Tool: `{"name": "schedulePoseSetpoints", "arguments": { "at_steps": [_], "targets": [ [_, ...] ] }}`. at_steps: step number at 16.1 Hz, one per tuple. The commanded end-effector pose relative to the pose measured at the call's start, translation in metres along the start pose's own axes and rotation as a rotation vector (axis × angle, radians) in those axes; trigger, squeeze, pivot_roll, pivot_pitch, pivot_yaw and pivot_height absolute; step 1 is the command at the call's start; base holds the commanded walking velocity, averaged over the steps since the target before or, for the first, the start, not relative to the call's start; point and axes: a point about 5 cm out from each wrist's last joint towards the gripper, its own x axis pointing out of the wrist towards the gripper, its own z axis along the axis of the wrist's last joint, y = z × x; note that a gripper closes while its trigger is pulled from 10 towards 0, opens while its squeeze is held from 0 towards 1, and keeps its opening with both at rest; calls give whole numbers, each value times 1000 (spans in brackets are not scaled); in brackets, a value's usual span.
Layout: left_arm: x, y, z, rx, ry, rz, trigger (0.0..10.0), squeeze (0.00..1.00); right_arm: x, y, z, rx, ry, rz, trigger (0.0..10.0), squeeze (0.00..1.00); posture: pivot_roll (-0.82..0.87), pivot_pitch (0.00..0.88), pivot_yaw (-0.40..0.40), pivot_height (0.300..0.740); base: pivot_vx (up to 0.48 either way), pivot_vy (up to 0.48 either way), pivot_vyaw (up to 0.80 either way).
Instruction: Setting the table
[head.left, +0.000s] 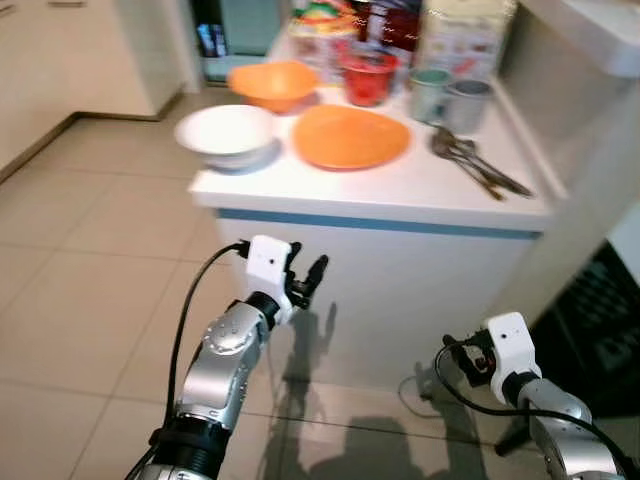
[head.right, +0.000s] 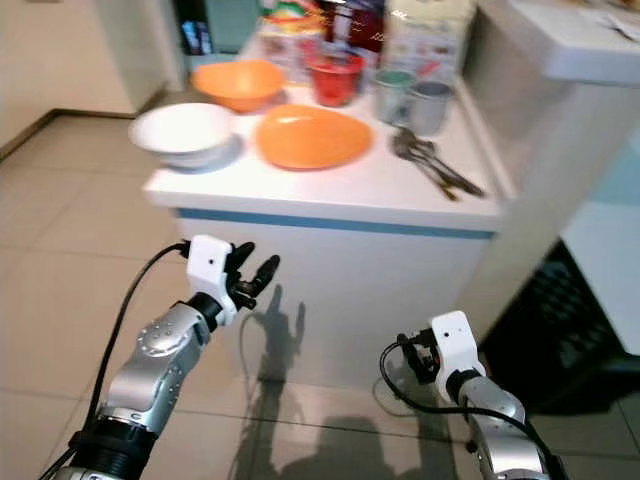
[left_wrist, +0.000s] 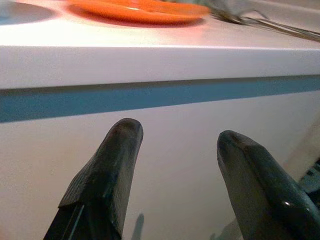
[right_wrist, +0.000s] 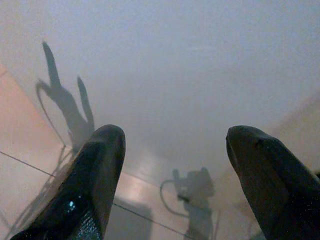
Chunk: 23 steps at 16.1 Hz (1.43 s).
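A white counter stands before me. On it sit an orange plate, a white bowl, an orange bowl, a red cup, a green cup, a grey cup and several spoons. My left gripper is raised before the counter's front panel, just under the top's edge, open and empty. In the left wrist view its fingers point at the blue strip below the plate. My right gripper hangs low near the counter's base, open and empty.
Food packages crowd the back of the counter. A higher white ledge rises on the right, with a black crate below it. Tiled floor spreads to the left, up to pale cabinets.
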Motion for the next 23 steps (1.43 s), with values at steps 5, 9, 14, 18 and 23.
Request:
{"name": "schedulePoseSetpoints", "arguments": {
  "at_steps": [5,9,14,18,23],
  "targets": [
    [-1,4,2,16,-7,13,10000,0,1,2,0,-4,-3,11,10000,0,-55,0,29,740,104,444,0],
    [0,5,3,21,-12,12,10000,0,1,3,-1,-3,-2,13,10000,0,-55,0,32,740,374,187,0],
    [0,3,1,70,11,-8,10000,0,1,5,-3,-2,-2,16,10000,0,-54,0,35,740,480,0,0],
    [0,6,0,50,18,5,10000,0,1,7,-1,-7,-12,23,10000,0,-53,0,35,740,472,0,0],
    [0,6,2,82,8,17,10000,0,0,1,6,-71,-17,27,10000,0,-49,0,38,740,288,0,0]
  ]
}}
